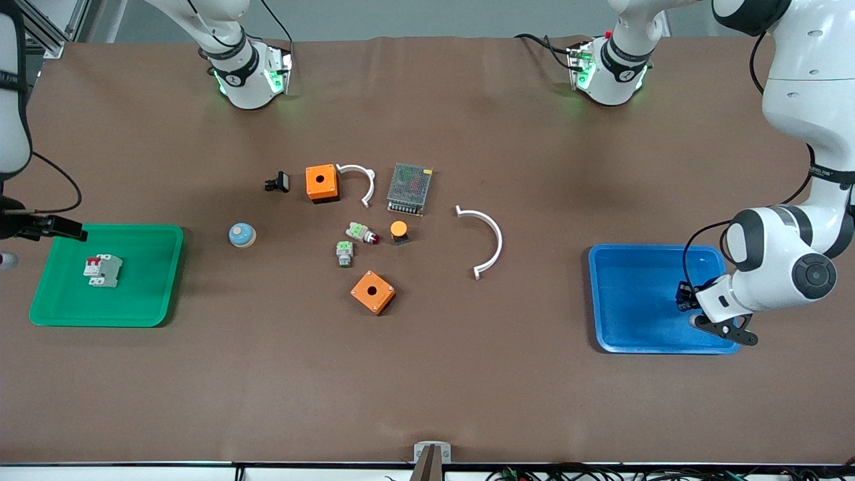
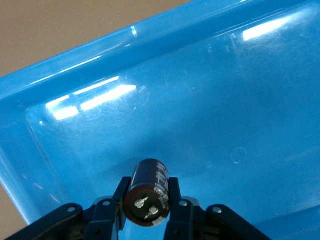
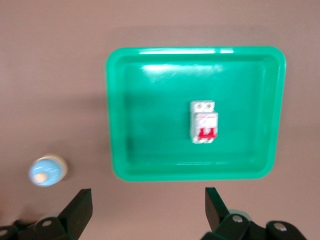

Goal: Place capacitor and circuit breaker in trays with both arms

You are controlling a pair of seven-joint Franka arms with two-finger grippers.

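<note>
My left gripper [image 1: 693, 312] is shut on the capacitor [image 2: 150, 192], a dark cylinder with two silver terminals on its black end. It holds it low over the blue tray [image 1: 634, 294], inside the tray's edge toward the left arm's end of the table. The tray floor [image 2: 200, 100] fills the left wrist view. The circuit breaker [image 1: 102, 270], white-grey with red levers, lies in the green tray [image 1: 100, 319]. My right gripper [image 3: 147, 207] is open and empty. It is high up by the green tray's edge [image 1: 63, 228], well above the breaker [image 3: 203, 121].
In the middle of the table lie two orange boxes [image 1: 322, 182] [image 1: 373, 292], a metal mesh unit [image 1: 409, 188], two white arcs [image 1: 484, 240], green push-button parts [image 1: 345, 253], an orange-capped button [image 1: 399, 230], a black clip [image 1: 277, 182] and a blue dome [image 1: 242, 235].
</note>
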